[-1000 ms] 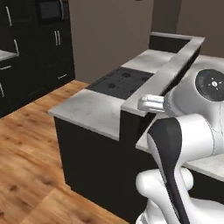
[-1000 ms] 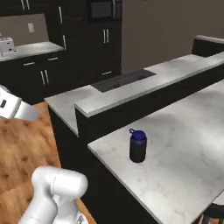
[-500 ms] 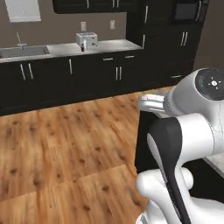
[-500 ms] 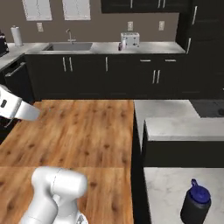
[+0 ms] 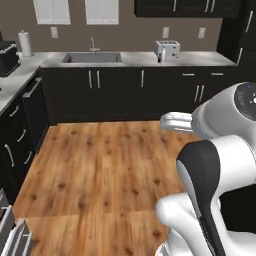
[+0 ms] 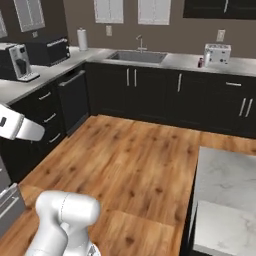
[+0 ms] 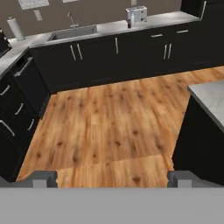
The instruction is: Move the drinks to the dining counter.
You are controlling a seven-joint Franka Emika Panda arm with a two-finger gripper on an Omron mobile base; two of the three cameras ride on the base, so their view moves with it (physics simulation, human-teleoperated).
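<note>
1. The claw (image 7: 112, 179) stands wide open with nothing between its two dark tips; it looks out over the wooden floor (image 7: 109, 127) toward the far worktop.
2. The step in hand looks like the drive across to fetch another drink. The tiny purple-red bottle (image 6: 200, 62) stands on the marble worktop (image 6: 175, 61), just beside the white toaster (image 6: 217, 53), on its sink-ward side.
3. To do it well, the base should stop square to the toaster and close to the cabinet front, so the arm reaches the bottle without stretching. Keep the jaws spread until they flank it, and come in from the side away from the toaster: the bottle is small and may tip if nudged.
4. The dining counter (image 6: 227, 200) lies on the opposite side of the floor from the toaster; it is out of view, beyond the stove counter at the lower right of the right base view.
5. The hand view shows the claw tips. The right base view adds a coffee machine (image 6: 17, 62) on the side counter, well apart from the toaster.
</note>
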